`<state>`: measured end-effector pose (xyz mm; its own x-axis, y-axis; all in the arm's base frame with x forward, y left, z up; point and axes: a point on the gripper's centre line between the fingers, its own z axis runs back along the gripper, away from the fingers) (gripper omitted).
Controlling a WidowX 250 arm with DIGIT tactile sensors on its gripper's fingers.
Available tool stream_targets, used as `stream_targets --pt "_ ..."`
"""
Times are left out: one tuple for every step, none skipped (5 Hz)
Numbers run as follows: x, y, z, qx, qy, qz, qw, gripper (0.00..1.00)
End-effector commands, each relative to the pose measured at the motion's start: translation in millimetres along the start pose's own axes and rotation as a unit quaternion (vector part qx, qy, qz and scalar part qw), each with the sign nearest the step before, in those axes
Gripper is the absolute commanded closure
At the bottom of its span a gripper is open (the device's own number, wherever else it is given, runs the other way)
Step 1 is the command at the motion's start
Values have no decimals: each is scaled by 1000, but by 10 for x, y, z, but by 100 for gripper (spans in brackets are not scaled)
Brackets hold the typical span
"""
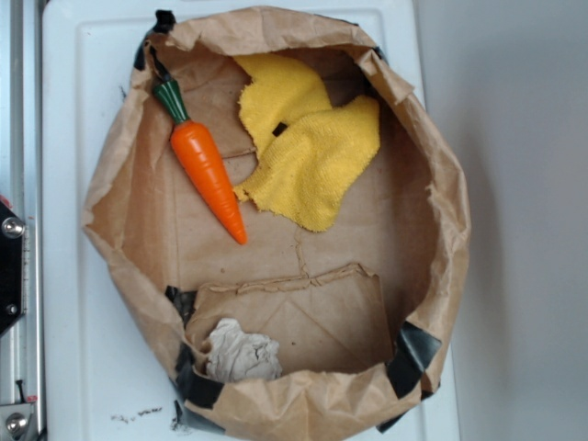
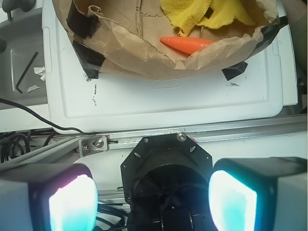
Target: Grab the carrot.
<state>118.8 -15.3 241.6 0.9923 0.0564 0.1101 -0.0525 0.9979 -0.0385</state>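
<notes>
Only the wrist view shows the gripper (image 2: pixel 153 197), jaws spread, outside the paper bag (image 1: pixel 441 184) rim; overhead, the carrot (image 1: pixel 209 175) lies beside the yellow cloth (image 1: pixel 312 156).

You see a glossy, smooth plastic carrot (image 1: pixel 209 177) on creased matt brown paper bag (image 1: pixel 129 220) (taped with shiny black tape (image 1: pixel 415 354)), beside a nubby yellow cloth (image 1: pixel 312 156) and crumpled white paper (image 1: pixel 241 354).

Paper bag (image 1: pixel 129 220) on white board (image 1: pixel 83 349).
</notes>
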Motion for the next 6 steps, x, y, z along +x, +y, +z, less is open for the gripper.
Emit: stream_targets --pt "0 0 0 0 0 0 1000 0" --pt "490 -103 -70 -25 -9 39 999 0" --pt "904 -82 -144 -15 -72 144 987 0" --pt "698 116 -168 8 -120 261 958 0" --pt "698 116 -168 8 -120 261 958 0" --pt "698 116 -168 8 -120 261 958 0"
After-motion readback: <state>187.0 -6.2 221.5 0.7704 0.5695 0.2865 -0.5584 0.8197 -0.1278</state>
